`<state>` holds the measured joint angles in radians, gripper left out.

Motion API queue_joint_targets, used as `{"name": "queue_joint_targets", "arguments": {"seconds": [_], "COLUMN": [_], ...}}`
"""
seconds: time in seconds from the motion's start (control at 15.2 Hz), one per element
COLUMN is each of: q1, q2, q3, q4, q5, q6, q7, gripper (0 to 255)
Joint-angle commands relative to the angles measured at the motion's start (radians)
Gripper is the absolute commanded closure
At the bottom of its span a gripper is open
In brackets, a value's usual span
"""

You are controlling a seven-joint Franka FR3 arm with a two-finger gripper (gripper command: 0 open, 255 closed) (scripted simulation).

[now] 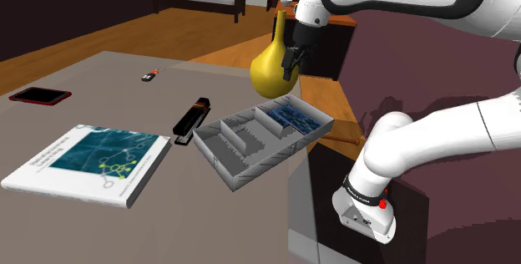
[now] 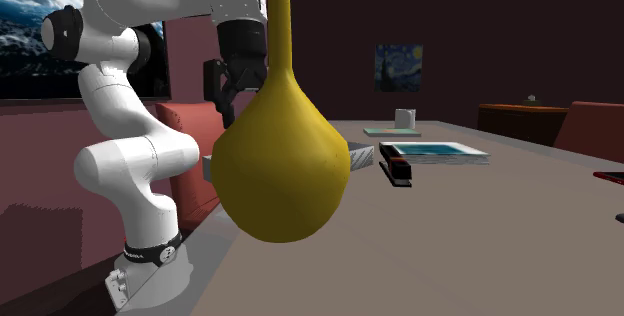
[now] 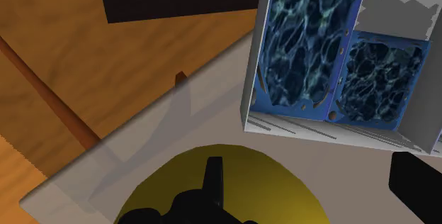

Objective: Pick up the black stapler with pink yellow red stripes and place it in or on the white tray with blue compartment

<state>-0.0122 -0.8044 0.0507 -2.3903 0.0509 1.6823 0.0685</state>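
Vase (image 2: 280,164): yellow, round-bellied with a thin neck, upright near the table's edge and closest to the second exterior camera. In the shoulder view it stands just beyond the tray's far end.
Gripper (image 1: 292,60): all black, with fingers standing well apart and clasping nothing. It hangs beside the vase's neck, above the vase's belly.
Stapler (image 1: 191,121): lies flat on the table between the book and the tray, close to the tray's left wall in the shoulder view and well apart from the gripper.
Stapler's look: long, slim and black, with a glossy top. The second exterior view shows a hint of red along its side, but the stripes are too small to tell apart.
Tray (image 1: 250,149): pale grey-white walls with several open sections inside, set at an angle on the table's right part in the shoulder view.
Blue compartment (image 3: 304,38): dark blue with a rippled water pattern, at the tray's far end, nearest the vase.
Book (image 1: 88,160): flat on the near left of the table, with a white cover and a teal picture.
Table (image 1: 83,78): a plain grey-beige top.
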Motion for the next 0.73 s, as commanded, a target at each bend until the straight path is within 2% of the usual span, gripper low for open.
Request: {"name": "queue_joint_targets", "arguments": {"seconds": [0.0, 0.33, 0.66], "q1": [0.000, -0.021, -0.057], "q2": [0.000, 0.053, 0.164], "q3": [0.000, 0.155, 0.306], "q4": [0.000, 0.013, 0.080], "q5": [0.000, 0.091, 0.157], "q6": [0.000, 0.030, 0.073], "q7": [0.000, 0.287, 0.571], "gripper": [0, 0, 0]}}
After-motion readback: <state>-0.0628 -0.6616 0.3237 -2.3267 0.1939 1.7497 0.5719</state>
